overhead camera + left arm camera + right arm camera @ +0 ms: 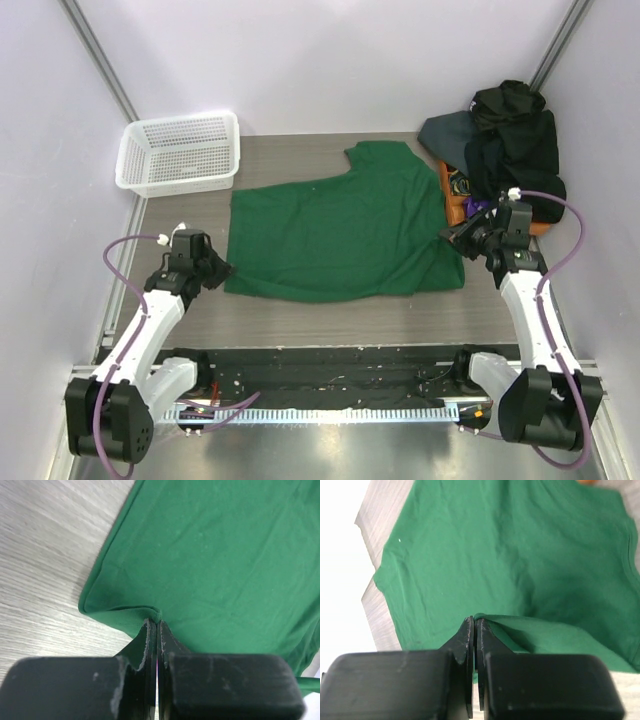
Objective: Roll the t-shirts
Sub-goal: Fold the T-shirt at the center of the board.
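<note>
A dark green t-shirt (340, 228) lies spread wide across the middle of the table. My left gripper (222, 270) is shut on its near left hem edge; the left wrist view shows the jaws (157, 624) pinching a raised fold of the green cloth (215, 555). My right gripper (450, 236) is shut on the shirt's right edge; the right wrist view shows the jaws (474, 621) pinching a lifted fold of the green cloth (495, 545). A pile of dark t-shirts (508, 138) lies at the back right.
A white plastic mesh basket (180, 152) stands at the back left. An orange tray (452, 192) lies under the dark pile at the right. Walls close in the table on three sides. A black strip (330, 375) runs along the near edge.
</note>
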Action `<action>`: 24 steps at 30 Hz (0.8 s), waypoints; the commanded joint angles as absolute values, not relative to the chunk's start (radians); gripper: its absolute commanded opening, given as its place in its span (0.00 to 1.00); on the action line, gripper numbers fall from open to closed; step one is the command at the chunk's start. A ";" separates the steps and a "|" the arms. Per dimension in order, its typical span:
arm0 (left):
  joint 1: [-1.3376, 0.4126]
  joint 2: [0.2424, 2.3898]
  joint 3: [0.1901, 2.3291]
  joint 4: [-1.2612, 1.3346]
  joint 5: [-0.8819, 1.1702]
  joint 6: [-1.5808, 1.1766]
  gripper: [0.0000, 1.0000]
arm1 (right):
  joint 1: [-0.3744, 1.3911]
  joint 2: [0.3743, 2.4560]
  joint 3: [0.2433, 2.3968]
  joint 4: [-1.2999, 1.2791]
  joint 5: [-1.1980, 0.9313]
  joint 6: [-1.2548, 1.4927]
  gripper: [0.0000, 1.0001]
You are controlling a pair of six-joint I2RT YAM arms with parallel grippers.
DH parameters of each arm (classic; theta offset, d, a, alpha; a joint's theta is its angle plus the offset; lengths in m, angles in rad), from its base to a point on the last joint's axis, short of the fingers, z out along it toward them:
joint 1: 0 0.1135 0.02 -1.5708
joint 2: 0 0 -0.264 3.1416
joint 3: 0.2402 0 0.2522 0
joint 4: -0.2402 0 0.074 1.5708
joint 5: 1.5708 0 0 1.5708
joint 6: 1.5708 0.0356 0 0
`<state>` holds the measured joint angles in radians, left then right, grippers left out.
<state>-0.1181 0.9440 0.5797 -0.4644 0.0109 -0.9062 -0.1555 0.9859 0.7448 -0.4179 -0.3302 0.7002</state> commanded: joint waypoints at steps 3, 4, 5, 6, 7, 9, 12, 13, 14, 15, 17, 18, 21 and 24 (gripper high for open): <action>-0.097 0.979 0.681 -0.440 -0.040 -0.920 0.00 | -0.147 1.089 0.877 -0.337 -0.281 0.658 0.01; -0.084 0.983 0.687 -0.439 -0.037 -0.923 0.00 | -0.146 1.106 0.893 -0.337 -0.281 0.649 0.01; -0.077 0.995 0.692 -0.430 -0.032 -0.925 0.00 | -0.146 1.141 0.917 -0.337 -0.285 0.646 0.01; -0.071 1.003 0.696 -0.425 -0.025 -0.925 0.00 | -0.144 1.158 0.929 -0.336 -0.287 0.640 0.01; -0.064 1.011 0.706 -0.419 -0.018 -0.925 0.00 | -0.143 1.172 0.942 -0.336 -0.285 0.634 0.01; -0.055 1.034 0.713 -0.402 -0.014 -0.925 0.00 | -0.143 1.207 0.972 -0.336 -0.281 0.629 0.01; -0.051 1.067 0.721 -0.379 -0.009 -0.930 0.00 | -0.141 1.244 1.018 -0.330 -0.282 0.621 0.01; -0.051 1.074 0.721 -0.373 -0.009 -0.930 0.00 | -0.138 1.268 1.028 -0.327 -0.284 0.620 0.01; -0.049 1.086 0.722 -0.356 -0.006 -0.934 0.00 | -0.135 1.281 1.041 -0.327 -0.284 0.615 0.01; -0.046 1.095 0.723 -0.348 -0.003 -0.936 0.00 | -0.133 1.295 1.066 -0.330 -0.284 0.612 0.01; -0.045 1.120 0.726 -0.324 -0.003 -0.942 0.00 | -0.129 1.333 1.092 -0.333 -0.288 0.604 0.01; -0.043 1.127 0.724 -0.316 -0.003 -0.945 0.00 | -0.124 1.345 1.112 -0.337 -0.290 0.598 0.01; -0.044 1.149 0.732 -0.301 -0.017 -0.945 0.00 | -0.120 1.374 1.135 -0.337 -0.298 0.603 0.01; -0.037 1.154 0.742 -0.299 -0.034 -0.940 0.00 | -0.110 1.399 1.160 -0.337 -0.291 0.601 0.01</action>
<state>-0.0490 1.1549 0.6888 -0.3668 -0.0055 -0.9367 -0.1246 1.3804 1.0920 -0.3729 -0.3004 0.6254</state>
